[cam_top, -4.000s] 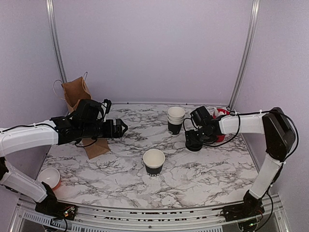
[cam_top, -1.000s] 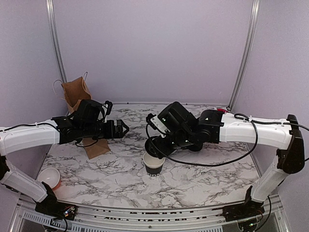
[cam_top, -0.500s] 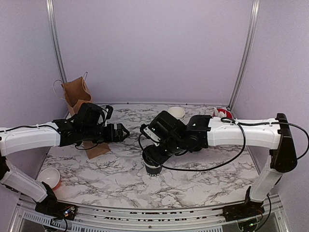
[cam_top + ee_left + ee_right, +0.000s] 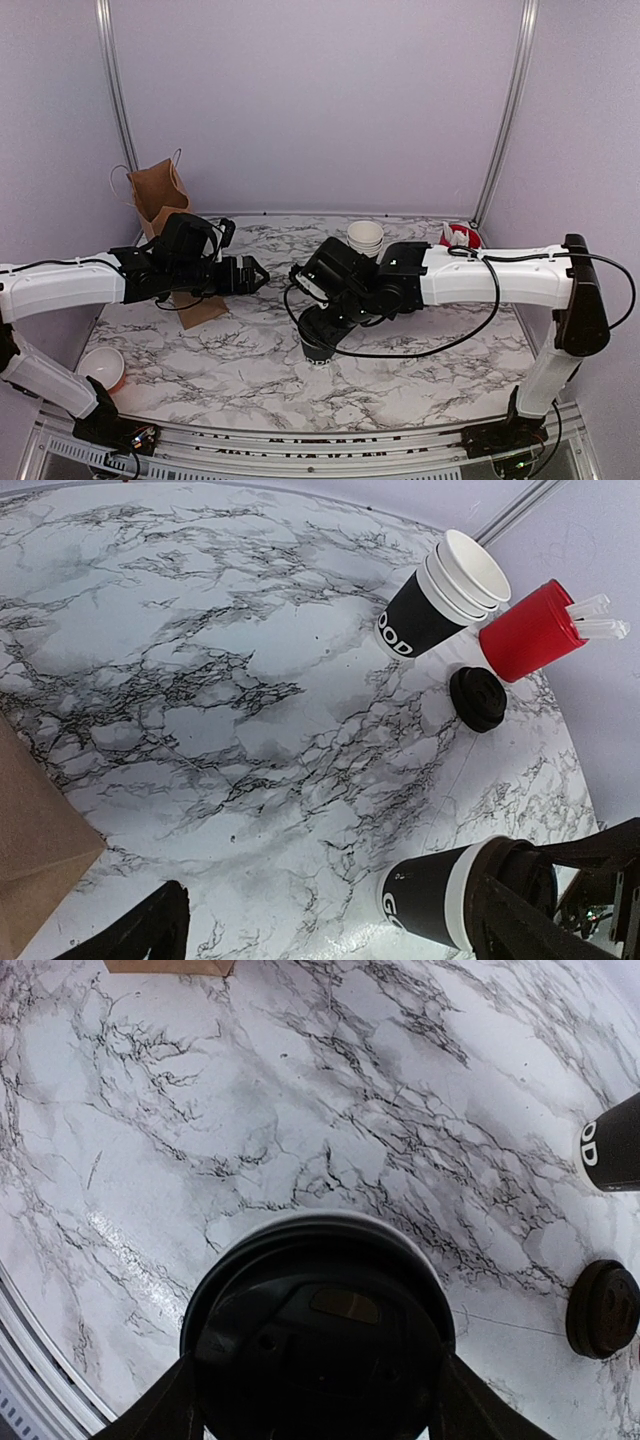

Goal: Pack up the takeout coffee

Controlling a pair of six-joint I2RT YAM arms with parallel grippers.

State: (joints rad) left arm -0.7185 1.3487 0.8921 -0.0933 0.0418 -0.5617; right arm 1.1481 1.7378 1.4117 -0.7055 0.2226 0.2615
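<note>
The takeout coffee cup [image 4: 320, 350] stands in the middle of the marble table, black with a white rim [image 4: 312, 1222]. My right gripper [image 4: 322, 326] is directly above it, shut on a round black lid [image 4: 320, 1325] that sits on the cup's mouth and covers the inside. In the left wrist view the cup [image 4: 430, 905] shows at the lower right with the lid and right gripper on top. My left gripper [image 4: 252, 272] hovers open to the left of the cup, with nothing between its fingers [image 4: 150, 930].
A brown paper bag [image 4: 163, 195] stands at the back left. A stack of nested cups [image 4: 364, 238] and a red cup with white sticks [image 4: 460, 236] are at the back right, with a spare black lid [image 4: 478, 697] beside them. A small cup [image 4: 100, 367] sits at the front left.
My right gripper has moved left and up with the lid, which now covers the cup's white inside. The left arm has hardly moved.
</note>
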